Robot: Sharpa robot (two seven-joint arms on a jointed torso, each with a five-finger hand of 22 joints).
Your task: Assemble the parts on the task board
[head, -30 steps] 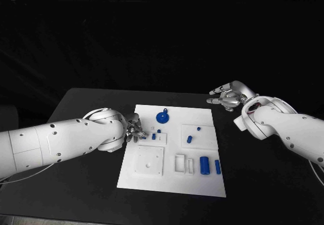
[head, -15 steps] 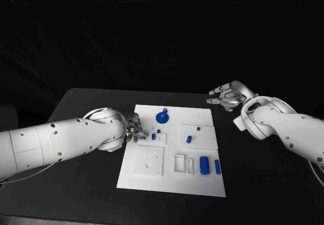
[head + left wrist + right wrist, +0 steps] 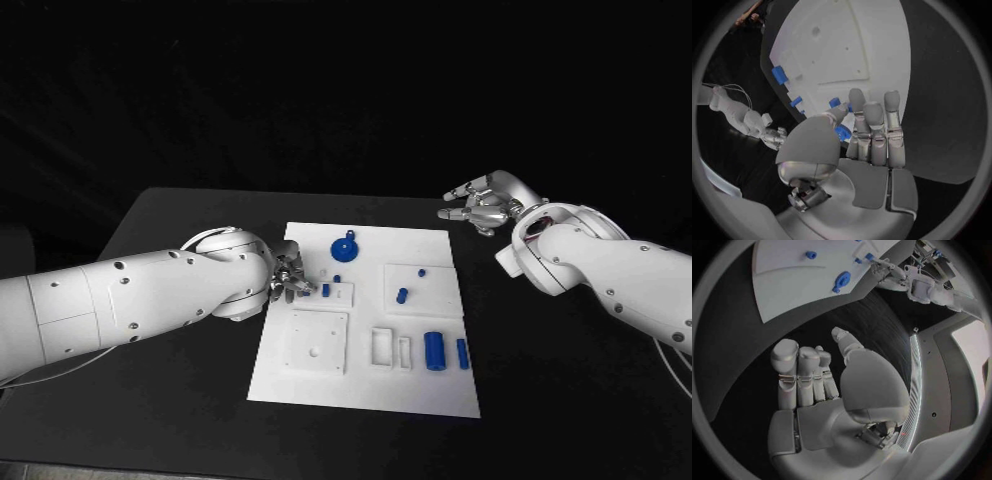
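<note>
Dim scene, bright only on the white things

From the head camera the room behind is solid black, and the dark surface [image 3: 173,330] takes almost no light, so its far edge barely separates from the background. The white board [image 3: 368,385] and the two arms stand out strongly, evenly lit with no harsh glare; shadows under the arms vanish into the black top. Small blue pieces stay crisp. Both wrist pictures are fisheye circles in a dark frame: the board's straight edges bow and the rims darken. The left hand [image 3: 861,145] and right hand [image 3: 826,390] loom large, with soft grey sheen. A thin bright strip [image 3: 912,390] glares beside the right hand.
</note>
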